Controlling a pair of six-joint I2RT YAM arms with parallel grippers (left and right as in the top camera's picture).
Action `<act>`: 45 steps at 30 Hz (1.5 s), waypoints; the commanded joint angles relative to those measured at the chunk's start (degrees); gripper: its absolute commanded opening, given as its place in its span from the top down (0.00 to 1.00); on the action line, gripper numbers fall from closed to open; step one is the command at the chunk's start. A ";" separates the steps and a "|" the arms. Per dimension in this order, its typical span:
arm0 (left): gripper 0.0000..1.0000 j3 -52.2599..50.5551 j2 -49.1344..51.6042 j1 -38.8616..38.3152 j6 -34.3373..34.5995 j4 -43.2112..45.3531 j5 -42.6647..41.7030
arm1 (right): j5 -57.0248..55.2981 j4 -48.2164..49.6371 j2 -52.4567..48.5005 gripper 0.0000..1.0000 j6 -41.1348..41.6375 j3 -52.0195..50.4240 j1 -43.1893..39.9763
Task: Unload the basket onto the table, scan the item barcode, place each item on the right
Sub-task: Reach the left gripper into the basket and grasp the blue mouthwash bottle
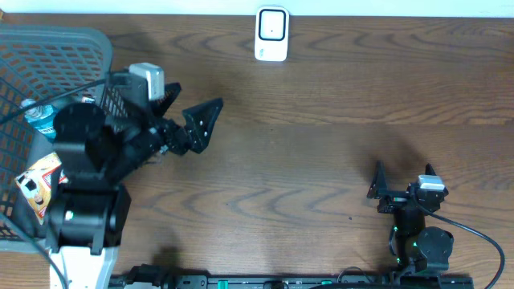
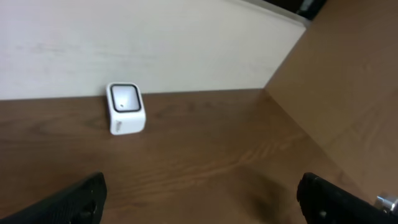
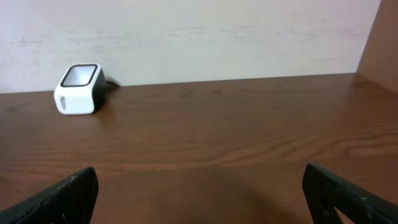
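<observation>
The white barcode scanner [image 1: 271, 34] stands at the table's far edge, its window facing up; it also shows in the left wrist view as the scanner [image 2: 126, 107] and in the right wrist view as the scanner [image 3: 79, 88]. Possible items lie in the grey basket [image 1: 80, 44] at the left: a blue-capped bottle [image 1: 36, 118] and a printed packet [image 1: 38, 185]. My left gripper [image 1: 190, 110] hangs open just right of the basket, holding nothing, its fingers [image 2: 81, 200] spread wide. At the near right, my right gripper [image 1: 401, 178] is open and empty, with fingertips [image 3: 348, 196] far apart.
The left arm's body [image 1: 88, 152] overlaps the basket's right side. A wall [image 3: 186, 37] rises behind the scanner. A cable [image 1: 474, 233] trails from the right arm near the front edge. Bare wooden tabletop [image 1: 305, 160] lies between the two grippers.
</observation>
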State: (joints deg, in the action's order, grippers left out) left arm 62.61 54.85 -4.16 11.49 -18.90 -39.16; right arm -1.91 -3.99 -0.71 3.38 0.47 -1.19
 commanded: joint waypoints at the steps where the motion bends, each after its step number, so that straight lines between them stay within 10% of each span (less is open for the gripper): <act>1: 0.02 0.85 1.16 0.24 -1.36 2.23 -3.69 | -0.04 -0.09 0.33 0.01 -0.26 -0.15 0.50; 15: 0.02 21.97 13.22 14.99 15.61 -14.14 27.50 | -0.04 -0.09 0.33 0.01 -0.26 -0.15 0.50; 31: 0.02 30.49 35.69 33.73 40.59 -28.39 34.62 | -0.04 -0.09 0.33 0.01 -0.26 -0.15 0.50; 45: 0.02 30.49 45.24 38.51 47.17 -28.50 36.02 | -0.04 -0.09 0.33 0.01 -0.26 -0.15 0.50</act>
State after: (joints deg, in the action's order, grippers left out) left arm 91.88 98.41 33.30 57.08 -47.88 -4.34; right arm -1.91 -3.99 -0.71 3.40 0.47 -1.19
